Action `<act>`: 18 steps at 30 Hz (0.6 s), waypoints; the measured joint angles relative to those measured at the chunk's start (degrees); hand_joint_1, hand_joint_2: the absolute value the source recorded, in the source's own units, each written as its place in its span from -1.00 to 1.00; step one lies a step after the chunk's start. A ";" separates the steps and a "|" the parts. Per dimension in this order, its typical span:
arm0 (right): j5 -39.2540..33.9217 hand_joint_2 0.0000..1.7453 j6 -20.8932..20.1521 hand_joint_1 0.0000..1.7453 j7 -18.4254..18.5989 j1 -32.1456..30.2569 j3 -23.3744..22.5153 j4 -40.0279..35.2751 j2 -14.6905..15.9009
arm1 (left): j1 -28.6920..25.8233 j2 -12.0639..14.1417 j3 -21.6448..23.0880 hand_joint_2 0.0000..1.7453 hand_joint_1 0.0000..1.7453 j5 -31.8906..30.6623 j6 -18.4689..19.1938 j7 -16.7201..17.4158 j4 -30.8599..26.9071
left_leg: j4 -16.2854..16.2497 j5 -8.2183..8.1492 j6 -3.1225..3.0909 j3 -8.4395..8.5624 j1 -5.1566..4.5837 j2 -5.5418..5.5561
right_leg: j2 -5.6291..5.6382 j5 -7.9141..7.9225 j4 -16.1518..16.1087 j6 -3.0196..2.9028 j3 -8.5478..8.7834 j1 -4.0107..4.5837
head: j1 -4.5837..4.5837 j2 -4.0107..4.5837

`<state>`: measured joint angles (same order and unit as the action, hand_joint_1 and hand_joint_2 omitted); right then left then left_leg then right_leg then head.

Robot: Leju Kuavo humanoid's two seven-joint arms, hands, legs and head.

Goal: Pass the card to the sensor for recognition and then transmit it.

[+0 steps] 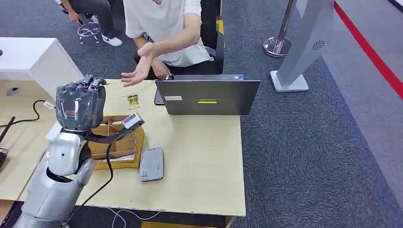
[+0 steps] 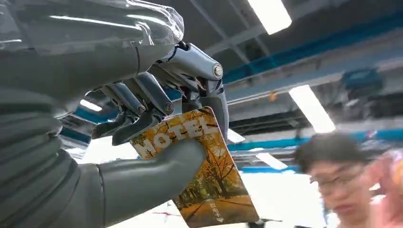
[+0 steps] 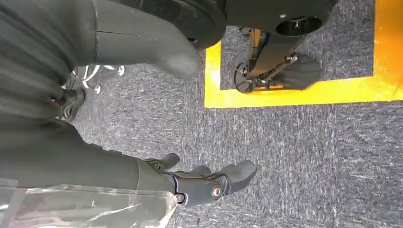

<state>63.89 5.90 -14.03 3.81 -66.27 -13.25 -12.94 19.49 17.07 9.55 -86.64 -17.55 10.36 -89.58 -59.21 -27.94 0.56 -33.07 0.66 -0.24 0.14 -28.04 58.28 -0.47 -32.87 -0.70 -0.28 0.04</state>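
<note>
Left hand (image 2: 157, 128) grasping hotel card (image 2: 204, 171) — thumb across its face; right hand (image 3: 199, 183) released

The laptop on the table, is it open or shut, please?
Open: the laptop has its lid raised upright, back facing the head view, on the table.

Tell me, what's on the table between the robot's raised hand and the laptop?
In the head view, small yellow items lie on the table between the left hand and the laptop; a person's open hand hovers just beyond.

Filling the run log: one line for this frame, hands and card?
left robot hand: raised, grips hotel card | right robot hand: hanging over carpet, holds nothing | person's hand: open, held out over table
</note>
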 joint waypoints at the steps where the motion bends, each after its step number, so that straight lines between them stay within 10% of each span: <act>1: -0.06 1.00 0.00 -1.00 0.15 -0.02 0.00 0.02 0.02 | 0.71 0.54 -0.54 1.00 1.00 0.00 -0.39 -0.09 2.86 | 0.00 0.00 0.00 0.00 0.00 0.02 | 0.00 -0.01 0.01 0.00 0.00 0.00 | 0.04 0.00; 13: 0.17 1.00 0.07 -1.00 0.33 -0.15 0.00 0.22 0.33 | 1.07 2.01 -5.27 1.00 1.00 0.00 -0.63 -0.57 12.95 | 0.00 -0.02 -0.01 -0.14 -0.02 -0.04 | 0.05 -0.02 -0.03 0.02 -0.08 -0.01 | 0.02 0.00; 14: 0.20 1.00 0.09 -1.00 0.35 -0.15 0.00 0.22 0.35 | 1.07 2.01 -5.73 1.00 -1.00 0.00 -0.44 -0.77 13.19 | 0.00 -0.02 -0.01 -0.13 -0.01 -0.04 | 0.05 -0.02 -0.03 0.02 -0.08 -0.01 | 0.04 0.00; 18: 0.28 1.00 0.09 -1.00 0.44 -0.16 0.00 0.24 0.42 | 0.70 2.01 -7.91 1.00 -1.00 0.09 0.20 -1.62 13.89 | 0.00 -0.02 -0.01 -0.13 -0.01 -0.02 | 0.05 -0.02 -0.02 0.02 -0.09 -0.01 | 0.02 0.00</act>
<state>64.17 5.99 -13.60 3.65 -66.27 -13.01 -12.52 20.20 19.08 1.64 -86.55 -17.35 8.74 -75.69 -59.21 -27.96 0.55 -33.20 0.65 -0.26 0.19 -28.06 58.26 -0.45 -32.96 -0.70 -0.26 0.04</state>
